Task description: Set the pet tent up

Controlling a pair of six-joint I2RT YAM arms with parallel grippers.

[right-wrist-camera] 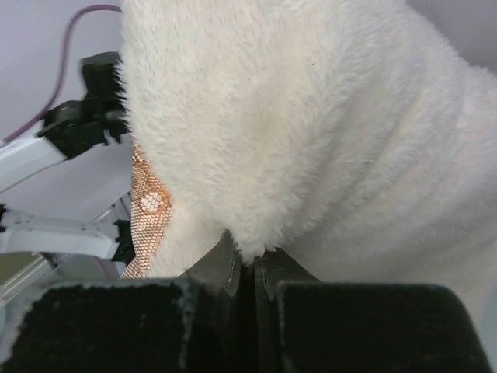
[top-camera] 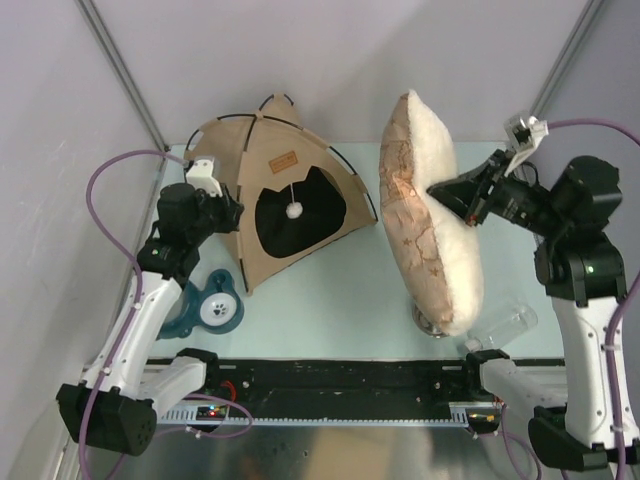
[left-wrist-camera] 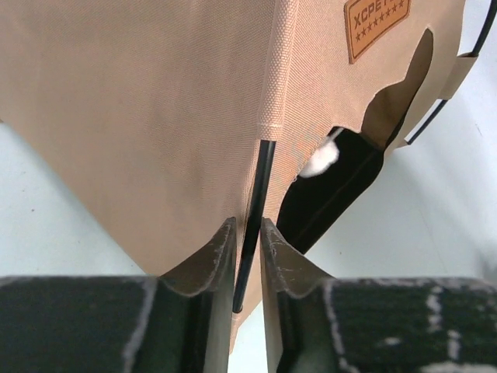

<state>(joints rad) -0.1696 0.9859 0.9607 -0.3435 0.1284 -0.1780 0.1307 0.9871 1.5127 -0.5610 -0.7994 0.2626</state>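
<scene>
At the near left of the pale table [top-camera: 330, 300] lies a blue paw-print dish [top-camera: 213, 307]. At the near right lies a clear plastic bottle [top-camera: 507, 328], close to the pillow's lower end.

Farther in, the left gripper [left-wrist-camera: 248, 241] is closing on a thin black pole [left-wrist-camera: 258, 186] that runs down the tent's near-left seam. The pole sits loosely between the two fingers where it emerges from the tan sleeve.

The pet tent [top-camera: 262, 160] stands as a raised dome on the far left part of the table, with its dark opening facing the near right. A brown label patch [left-wrist-camera: 375, 23] sits above the opening and a white pompom [left-wrist-camera: 321, 159] hangs in it.

To the right, the right gripper [right-wrist-camera: 248, 260] pinches a fold of the fluffy cream pillow [right-wrist-camera: 326, 116] and holds it up on edge. The pillow's patterned tan face [top-camera: 405, 190] is turned toward the tent. The pillow is just beside the tent's right corner and not touching it.
</scene>
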